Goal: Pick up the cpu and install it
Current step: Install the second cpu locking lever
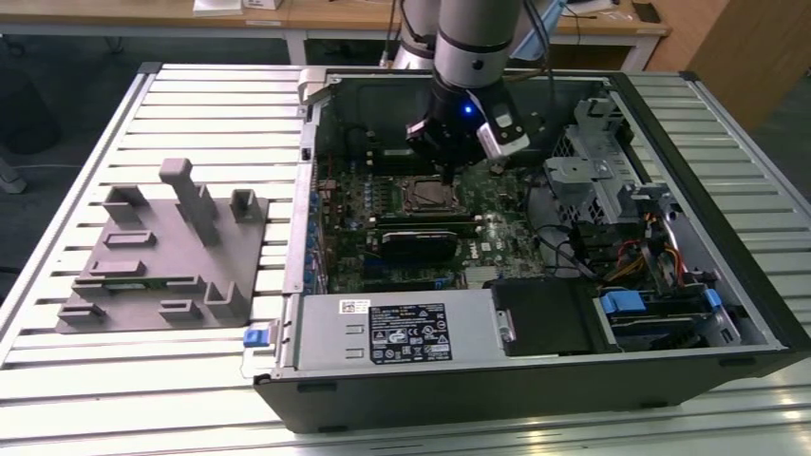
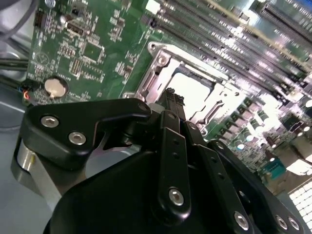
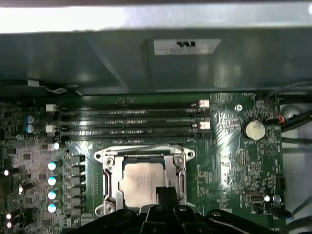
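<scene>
Your cpu (image 3: 145,183) already sits inside the socket frame (image 3: 109,168), lower centre of the first wrist view, so placement looks done. Pincer (image 3: 163,195) hovers right over it, fingers together, holding nothing.

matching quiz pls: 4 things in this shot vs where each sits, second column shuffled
Things:
1. cpu
2. gripper
3. grey block
4. coin cell

Places:
A. on the slatted table, outside the case on the exterior view's left
B. inside the metal socket frame on the board
C. just above the socket, inside the case
D. on the green board, off to one side of the socket, beyond the frame

Pairs: 1-B, 2-C, 3-A, 4-D
</scene>
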Controlling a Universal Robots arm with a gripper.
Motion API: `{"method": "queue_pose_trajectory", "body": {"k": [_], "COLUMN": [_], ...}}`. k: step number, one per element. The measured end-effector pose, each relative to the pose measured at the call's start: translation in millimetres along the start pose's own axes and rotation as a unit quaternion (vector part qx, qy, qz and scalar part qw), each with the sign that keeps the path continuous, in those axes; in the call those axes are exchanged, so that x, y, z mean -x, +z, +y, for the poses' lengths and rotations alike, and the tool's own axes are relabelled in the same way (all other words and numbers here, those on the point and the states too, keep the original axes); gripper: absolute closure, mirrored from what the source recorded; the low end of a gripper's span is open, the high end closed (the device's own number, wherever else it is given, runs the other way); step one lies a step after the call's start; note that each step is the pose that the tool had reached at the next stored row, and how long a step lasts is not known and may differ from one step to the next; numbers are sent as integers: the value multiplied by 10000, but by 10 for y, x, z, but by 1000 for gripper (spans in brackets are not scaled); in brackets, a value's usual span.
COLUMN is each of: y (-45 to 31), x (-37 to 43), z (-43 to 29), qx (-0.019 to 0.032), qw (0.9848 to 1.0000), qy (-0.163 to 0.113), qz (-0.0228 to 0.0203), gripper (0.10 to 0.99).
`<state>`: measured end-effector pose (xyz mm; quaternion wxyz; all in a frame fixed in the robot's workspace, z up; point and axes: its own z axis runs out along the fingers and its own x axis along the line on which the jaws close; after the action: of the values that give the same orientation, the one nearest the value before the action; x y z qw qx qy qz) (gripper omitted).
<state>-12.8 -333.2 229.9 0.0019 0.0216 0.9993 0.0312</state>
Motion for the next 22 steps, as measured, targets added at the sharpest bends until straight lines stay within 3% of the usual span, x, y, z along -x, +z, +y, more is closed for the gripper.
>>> {"method": "queue_pose_trajectory", "body": {"k": [7, 13, 18, 22], "y": [-3, -10, -130, -158], "x": [5, 7, 3, 3], "z": [-131, -162, -157, -157], "qx": [0, -1, 1, 1], "qw": [10000, 10000, 10000, 10000], "qy": [0, 0, 0, 0], "qz": [0, 0, 0, 0], "gripper": [980, 980, 980, 980]}}
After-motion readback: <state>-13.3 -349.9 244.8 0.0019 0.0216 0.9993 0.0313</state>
